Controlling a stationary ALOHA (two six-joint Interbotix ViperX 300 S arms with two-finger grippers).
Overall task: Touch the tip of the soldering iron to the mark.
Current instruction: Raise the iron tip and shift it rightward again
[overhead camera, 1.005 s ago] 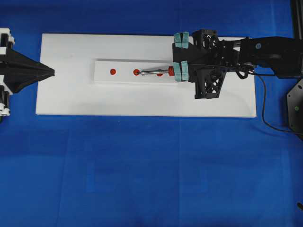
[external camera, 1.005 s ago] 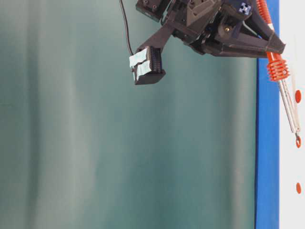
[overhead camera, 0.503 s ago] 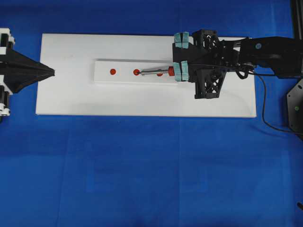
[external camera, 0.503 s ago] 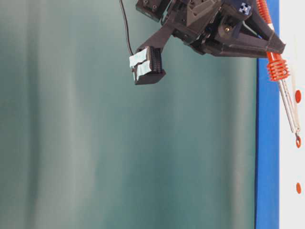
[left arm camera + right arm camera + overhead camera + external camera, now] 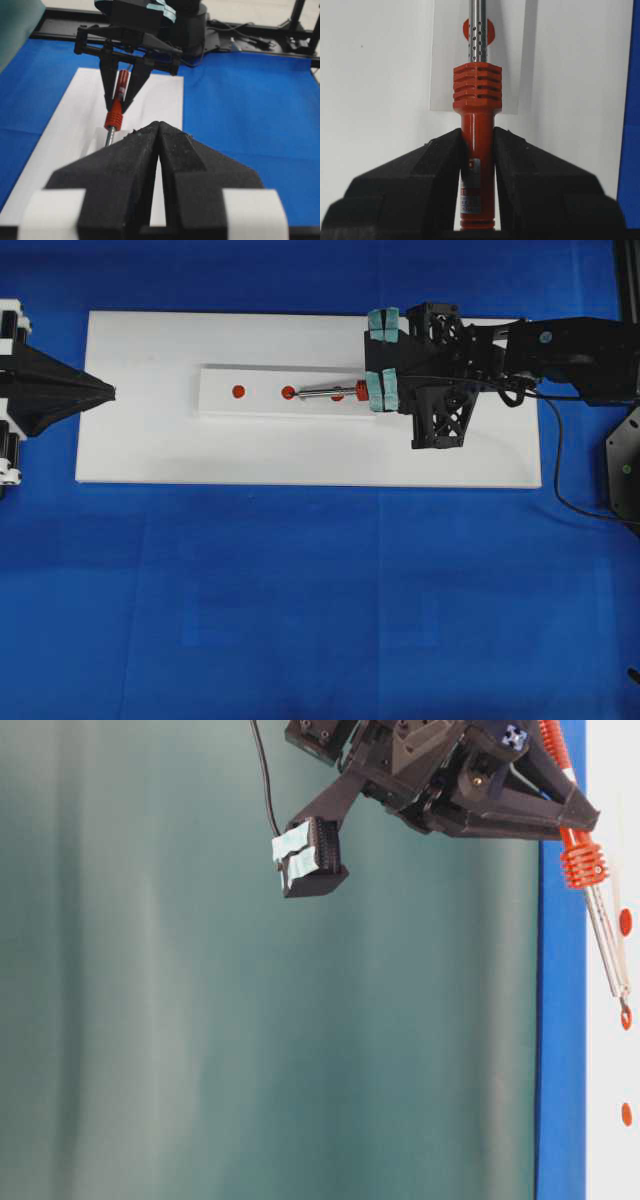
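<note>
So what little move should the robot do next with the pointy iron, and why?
Probably hold steady, or press down only a touch. The right gripper is shut on the soldering iron, and from overhead its tip sits at the mark, the middle dot on the white strip. The table-level view also shows the tip meeting that dot, so sideways travel looks unneeded.

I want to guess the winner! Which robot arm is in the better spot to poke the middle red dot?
The right. Its gripper is shut on the soldering iron, whose tip sits at the mark. The left gripper is shut, empty, off the strip's far end.
</note>
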